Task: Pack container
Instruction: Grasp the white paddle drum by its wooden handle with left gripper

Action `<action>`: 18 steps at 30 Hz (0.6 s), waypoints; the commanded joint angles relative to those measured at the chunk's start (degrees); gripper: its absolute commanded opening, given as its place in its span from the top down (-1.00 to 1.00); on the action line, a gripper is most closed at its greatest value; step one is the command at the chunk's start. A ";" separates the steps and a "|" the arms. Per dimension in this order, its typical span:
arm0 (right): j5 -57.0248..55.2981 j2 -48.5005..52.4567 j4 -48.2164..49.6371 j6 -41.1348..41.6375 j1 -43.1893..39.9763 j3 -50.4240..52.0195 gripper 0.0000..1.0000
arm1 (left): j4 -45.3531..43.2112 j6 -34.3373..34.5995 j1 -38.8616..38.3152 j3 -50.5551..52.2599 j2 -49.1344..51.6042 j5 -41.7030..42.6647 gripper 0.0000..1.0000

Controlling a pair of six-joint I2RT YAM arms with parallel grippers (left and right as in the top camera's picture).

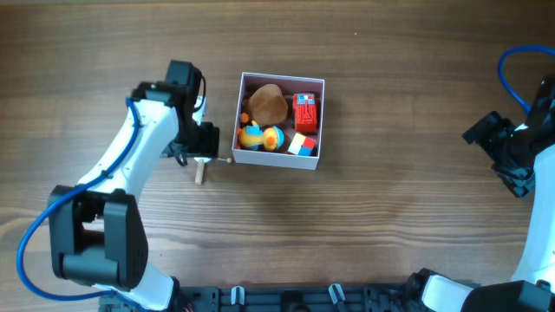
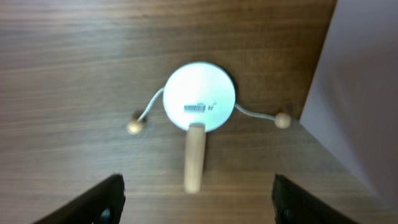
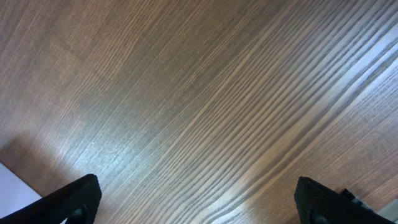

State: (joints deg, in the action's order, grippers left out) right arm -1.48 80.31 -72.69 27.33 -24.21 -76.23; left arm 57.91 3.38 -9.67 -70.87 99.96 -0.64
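Wood-grain table (image 1: pixel 390 217); white pellet drum (image 2: pixel 199 98) flat on it, wooden handle (image 2: pixel 194 158), stringed beads (image 2: pixel 282 119) either side.

One container (image 1: pixel 260 159), one brown lump (image 1: pixel 267 105), one red toy (image 1: pixel 304 112), one duck (image 1: pixel 260 137), one block (image 1: pixel 301 144), one drum (image 2: pixel 199 98) with one handle (image 2: pixel 194 158), two strings (image 2: pixel 249 114) and two beads (image 2: pixel 282 120).

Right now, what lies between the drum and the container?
Only a bead strung from the drum, near the container corner; left wrist view shows it.
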 commanded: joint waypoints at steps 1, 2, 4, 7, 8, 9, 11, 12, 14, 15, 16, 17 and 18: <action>0.26 -0.04 0.02 -0.39 -0.09 0.22 -1.00 | -4.96 -1.64 0.20 5.88 -0.42 1.70 -0.63; 0.26 -0.04 -0.04 -0.37 -0.09 0.22 -1.00 | -6.21 -1.64 0.20 7.23 -0.42 1.73 -0.66; 0.26 -0.07 -0.04 -0.39 -0.09 0.22 -0.99 | -8.11 -1.66 0.20 9.42 -0.31 1.73 -0.67; 0.28 -0.04 -0.02 -0.37 -0.09 0.22 -0.99 | -10.80 -1.66 0.20 11.67 -0.04 1.70 -0.56; 0.28 -0.04 -0.02 -0.37 -0.09 0.22 -0.99 | -11.72 -1.66 0.20 12.13 0.02 1.70 -0.52; 0.28 -0.07 -0.02 -0.37 -0.09 0.22 -1.00 | -12.90 -1.68 0.20 12.72 0.11 1.68 -0.47; 0.26 -0.07 -0.04 -0.39 -0.09 0.22 -0.99 | -14.91 -1.68 0.20 13.94 0.13 1.68 -0.40; 0.26 -0.04 -0.11 -0.39 -0.09 0.22 -1.00 | -15.65 -1.68 0.20 14.49 0.13 1.68 -0.41; 0.26 -0.04 -0.20 -0.39 -0.09 0.22 -1.00 | -16.46 -1.68 0.20 15.32 0.13 1.66 -0.40; 0.26 -0.04 -0.20 -0.39 -0.09 0.22 -1.00 | -16.74 -1.68 0.20 15.72 0.13 1.66 -0.40; 0.26 -0.07 -0.17 -0.39 -0.09 0.22 -1.00 | -17.09 -1.70 0.20 16.00 0.13 1.40 -0.39; 0.26 -0.07 -0.17 -0.37 -0.09 0.22 -0.99 | -17.55 -1.73 0.20 16.28 0.13 0.90 -0.37; 0.26 -0.07 -0.17 -0.37 -0.09 0.22 -1.00 | -17.94 -1.73 0.20 16.48 0.13 0.57 -0.36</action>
State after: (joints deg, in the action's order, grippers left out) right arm -1.48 80.31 -72.82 27.33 -24.21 -76.23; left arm 41.15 2.22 -9.67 -55.57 99.96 -0.03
